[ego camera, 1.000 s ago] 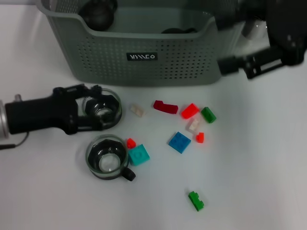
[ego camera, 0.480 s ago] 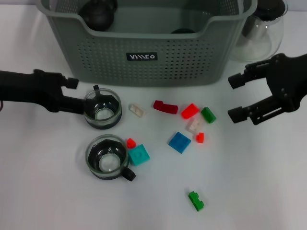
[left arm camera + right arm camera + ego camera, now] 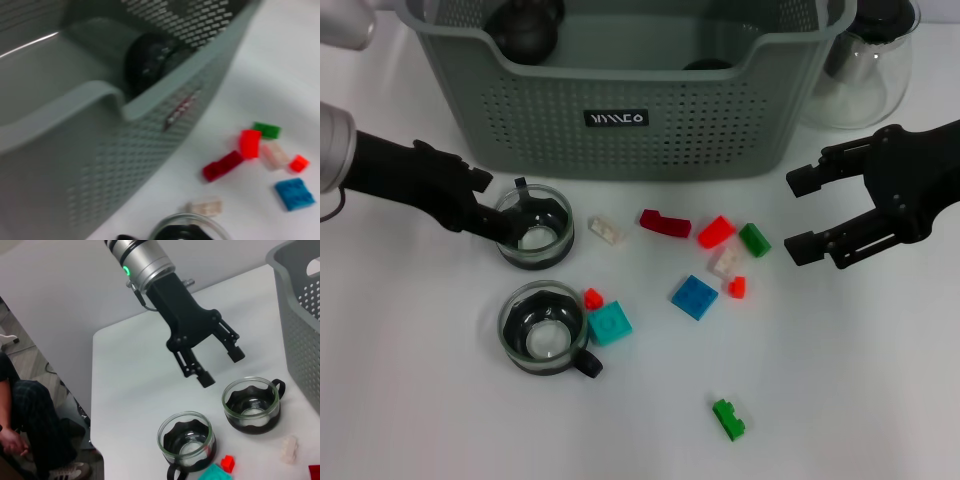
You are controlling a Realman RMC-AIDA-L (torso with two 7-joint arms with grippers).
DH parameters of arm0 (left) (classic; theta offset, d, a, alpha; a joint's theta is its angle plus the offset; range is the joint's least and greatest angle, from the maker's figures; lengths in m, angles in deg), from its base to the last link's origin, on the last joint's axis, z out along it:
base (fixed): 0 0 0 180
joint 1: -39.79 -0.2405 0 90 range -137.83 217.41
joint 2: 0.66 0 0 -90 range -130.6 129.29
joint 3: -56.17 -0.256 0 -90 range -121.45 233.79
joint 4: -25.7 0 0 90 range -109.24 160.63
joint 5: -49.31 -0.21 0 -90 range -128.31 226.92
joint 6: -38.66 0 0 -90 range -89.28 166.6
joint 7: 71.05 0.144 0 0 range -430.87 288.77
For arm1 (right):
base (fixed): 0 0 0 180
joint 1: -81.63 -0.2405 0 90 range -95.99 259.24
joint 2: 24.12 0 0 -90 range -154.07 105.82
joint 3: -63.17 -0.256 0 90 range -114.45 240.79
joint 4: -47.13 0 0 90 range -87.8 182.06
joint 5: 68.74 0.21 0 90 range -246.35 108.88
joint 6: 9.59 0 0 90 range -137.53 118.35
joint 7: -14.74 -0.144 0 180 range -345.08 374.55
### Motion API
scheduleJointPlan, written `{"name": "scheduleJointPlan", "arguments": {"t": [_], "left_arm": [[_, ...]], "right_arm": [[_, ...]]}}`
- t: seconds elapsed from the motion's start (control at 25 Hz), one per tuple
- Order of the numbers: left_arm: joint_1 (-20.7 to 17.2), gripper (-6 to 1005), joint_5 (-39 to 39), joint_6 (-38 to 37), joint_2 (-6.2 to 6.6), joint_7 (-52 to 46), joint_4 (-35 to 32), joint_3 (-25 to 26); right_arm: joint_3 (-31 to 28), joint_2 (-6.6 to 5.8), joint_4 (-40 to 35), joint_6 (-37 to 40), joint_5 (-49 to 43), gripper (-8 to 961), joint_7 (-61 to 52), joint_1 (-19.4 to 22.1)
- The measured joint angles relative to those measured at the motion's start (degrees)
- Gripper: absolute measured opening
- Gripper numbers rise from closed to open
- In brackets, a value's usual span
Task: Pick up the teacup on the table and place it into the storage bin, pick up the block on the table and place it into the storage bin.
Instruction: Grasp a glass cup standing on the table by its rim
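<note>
Step in hand looked like the teacup pick. The left gripper (image 3: 485,205) sat just beside the teacup (image 3: 534,227) nearest the storage bin (image 3: 620,120), fingers apart and, per the right wrist view, hanging above the surface and short of the rim, nothing held. The bin stood just beyond the gripper; a second teacup (image 3: 545,327) sat nearer the robot. Next move, in my judgement: ease fwd and down so one finger goes inside the rim and one outside, close, lift, carry over the bin wall. The right gripper (image 3: 802,212) hovered w/ jaws apart and empty, near the green block (image 3: 754,240) and red block (image 3: 716,231); which block it was lined up on couldn't be told, prob. the green.
</note>
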Motion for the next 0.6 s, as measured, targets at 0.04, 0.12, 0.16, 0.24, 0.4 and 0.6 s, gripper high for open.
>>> {"name": "scheduleJointPlan", "arguments": {"t": [0.04, 0.12, 0.16, 0.24, 0.4, 0.6], "left_arm": [[0.20, 870, -0.96, 0.80, -0.01, -2.07, -0.15, -0.84], [0.50, 870, -2.79, 2.22, -0.02, -5.67, -0.29, -2.80], [0.72, 870, -4.33, 3.36, -0.02, -8.15, -0.37, -4.23], [1.01, 869, -6.03, 4.49, -0.06, -10.70, -0.38, -5.66], [1.54, 869, -8.93, 6.66, -0.14, -15.76, -0.31, -8.12], [1.93, 869, -9.86, 8.16, -0.22, -19.51, -0.04, -9.82]], "right_arm": [[0.00, 0.07, 0.01, -0.10, 0.00, 931, 0.01, 0.08], [-0.02, 0.12, 0.02, -0.15, -0.01, 931, 0.05, 0.20], [-0.03, 0.13, 0.03, -0.17, -0.01, 931, 0.08, 0.24], [-0.04, 0.13, 0.03, -0.18, 0.00, 931, 0.10, 0.28], [-0.06, 0.12, 0.05, -0.21, -0.01, 932, 0.52, 0.34], [-0.07, -0.08, 1.50, -0.68, 0.00, 932, 1.38, 0.08]]}}
